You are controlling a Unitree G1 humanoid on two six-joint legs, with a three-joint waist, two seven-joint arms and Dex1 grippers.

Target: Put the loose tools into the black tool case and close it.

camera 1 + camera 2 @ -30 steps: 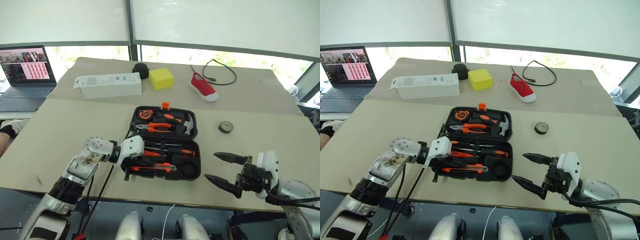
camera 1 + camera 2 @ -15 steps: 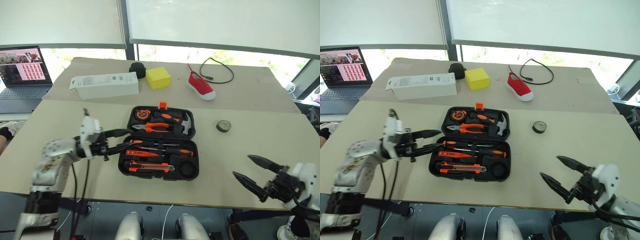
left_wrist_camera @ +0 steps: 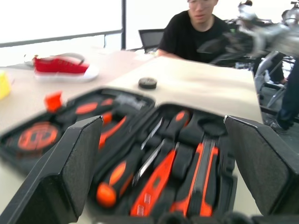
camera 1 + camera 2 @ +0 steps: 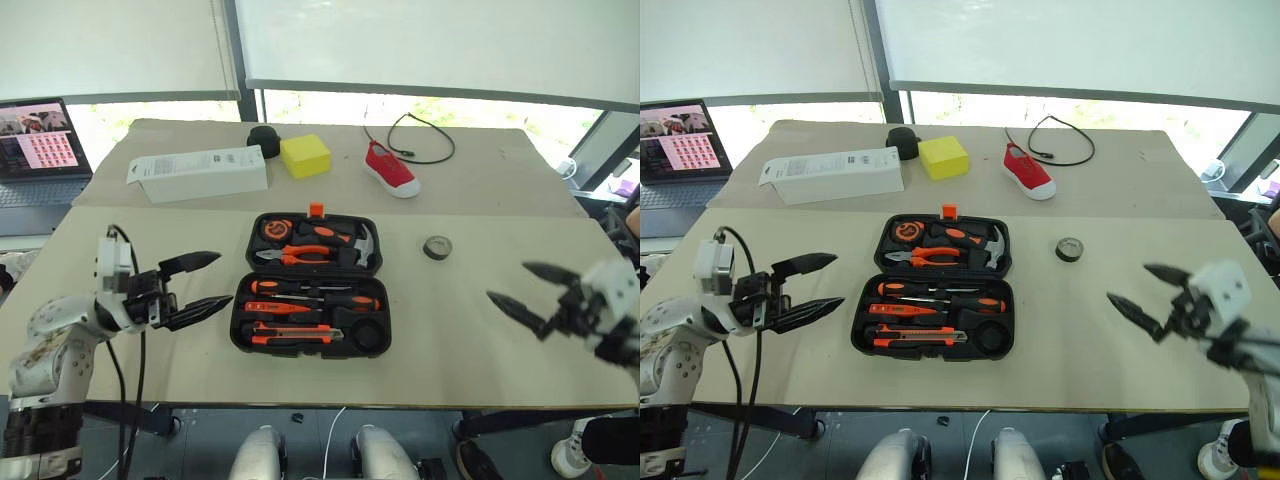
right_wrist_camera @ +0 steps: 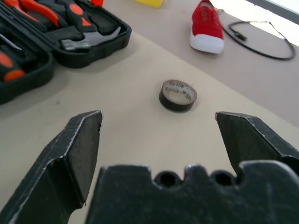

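Note:
The black tool case lies open in the middle of the table, its orange latch on the far edge. Its near half holds two orange-and-black screwdrivers and the utility knife. The far half holds pliers and a hammer. A dark tape roll lies loose on the table right of the case, also the tape roll ahead of my right gripper. My left gripper stands open just left of the case, empty. My right gripper is open and empty, right of the tape roll.
At the table's far side lie a white box, a small black round object, a yellow block, a red shoe and a black cable. A laptop stands far left. A person sits beyond the table's right end.
My left gripper opened and drew back left out of the case, leaving the tools inside. My right gripper swung out to the right and farther from the table's near edge.

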